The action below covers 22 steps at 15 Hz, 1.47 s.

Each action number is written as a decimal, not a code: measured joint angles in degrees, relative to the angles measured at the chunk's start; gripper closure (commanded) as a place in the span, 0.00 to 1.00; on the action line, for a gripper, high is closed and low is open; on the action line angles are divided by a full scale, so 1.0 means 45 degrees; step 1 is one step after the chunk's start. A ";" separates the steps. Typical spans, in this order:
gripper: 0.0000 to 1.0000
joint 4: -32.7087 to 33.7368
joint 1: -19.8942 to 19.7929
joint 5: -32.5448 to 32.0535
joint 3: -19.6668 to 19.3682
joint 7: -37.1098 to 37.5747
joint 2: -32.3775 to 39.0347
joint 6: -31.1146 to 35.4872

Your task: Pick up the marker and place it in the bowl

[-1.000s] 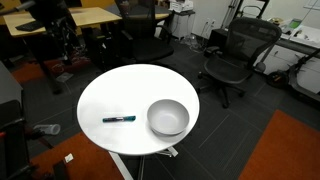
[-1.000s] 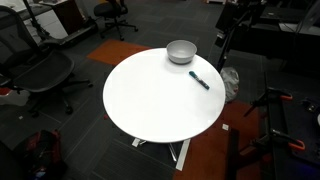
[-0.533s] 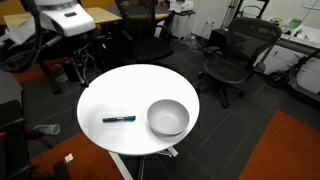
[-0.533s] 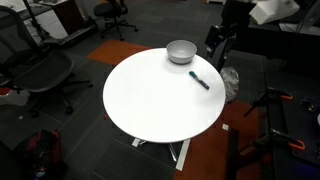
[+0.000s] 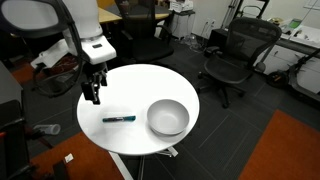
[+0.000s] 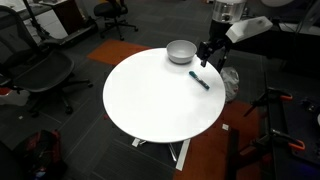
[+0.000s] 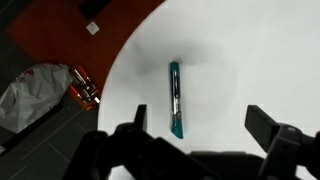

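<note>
Gripper (image 7: 200,115), jaws spread, hovers above marker (image 7: 175,98) without contact, evidently aligning for a grasp. Bowl (image 5: 168,130) stands empty just beside marker.

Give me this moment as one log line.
stage: pre-grasp | gripper: open, empty, near marker | marker: flat on table, outside bowl | bowl: empty

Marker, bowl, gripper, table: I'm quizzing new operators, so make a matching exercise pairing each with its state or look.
1 marker
2 bowl
3 gripper
4 table

a open, holding nothing
b white, round
c lying flat beside the bowl
d matte grey, empty

Pairs: 1-c, 2-d, 3-a, 4-b
</note>
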 measured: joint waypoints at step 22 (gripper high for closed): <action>0.00 0.2876 0.0685 0.1151 -0.1170 -0.0377 0.4969 0.1683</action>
